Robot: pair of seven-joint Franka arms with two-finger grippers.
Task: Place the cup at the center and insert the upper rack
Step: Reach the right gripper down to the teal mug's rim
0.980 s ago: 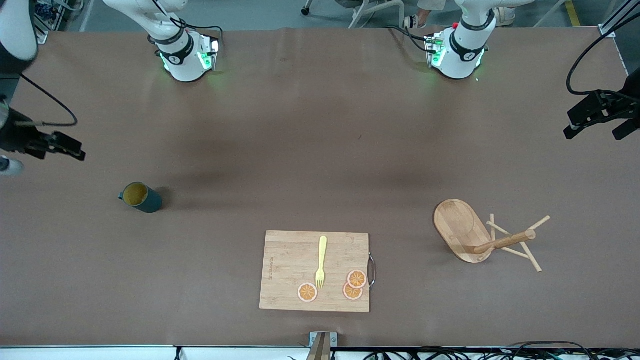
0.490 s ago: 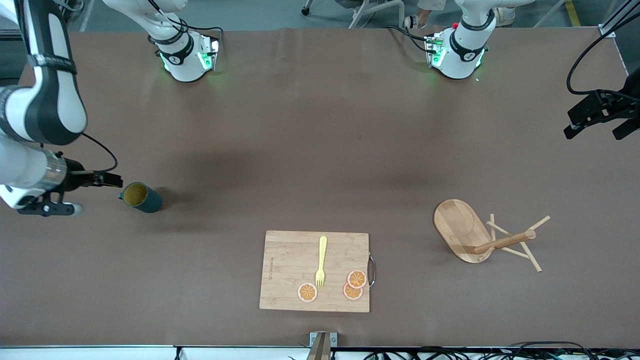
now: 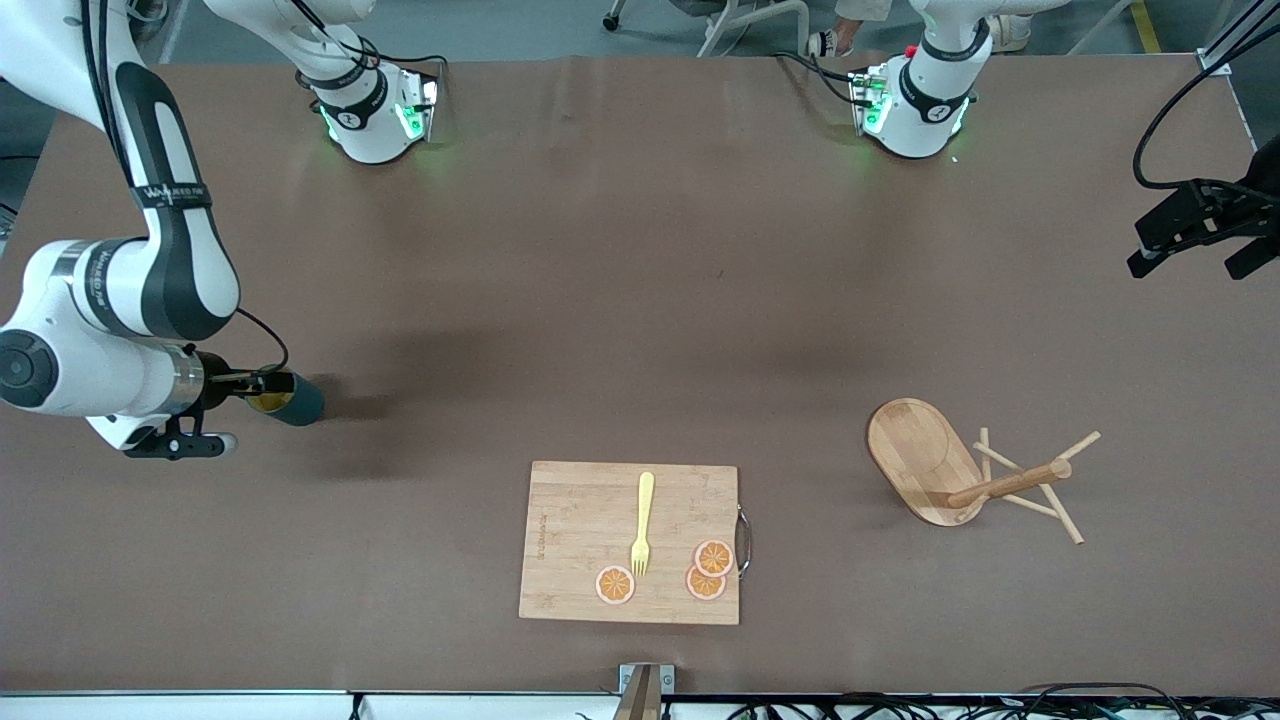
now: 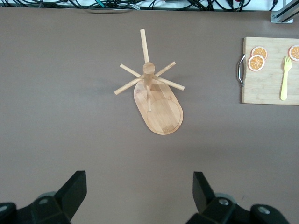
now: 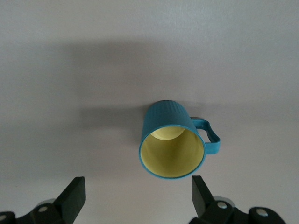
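With its fingers (image 5: 74,196) spread wide and nothing between them, the right gripper (image 3: 262,382) hovers over the cup (image 3: 290,398), which stands upright on the counter (image 3: 620,290) toward the right arm's end, mouth up, its small handle (image 5: 210,135) jutting from one side. In the right wrist view the cup sits between the two fingers' lines but off toward one of them, and the handle points out on that same side. That offset looks like the main hazard: if the gripper drops as it stands, one finger may land on the rim or catch the handle, tipping the light cup or skating it across the bare counter instead of clasping it. A grip taken too high on the rim could also let it swing or slip on the carry to the centre.

The left gripper (image 3: 1195,232) waits high above the left arm's end of the counter, fingers (image 4: 74,191) likewise apart and empty. The upper rack (image 3: 960,470) stands upright nearer the front camera, oval base flat and thin pegs splayed above the counter; any grasp there risks closing on a slender peg rather than the thick post. A cutting board (image 3: 580,540) with a yellow fork (image 3: 642,520) and orange slices (image 3: 712,568) lies nearer the front camera than the centre, well apart from both.
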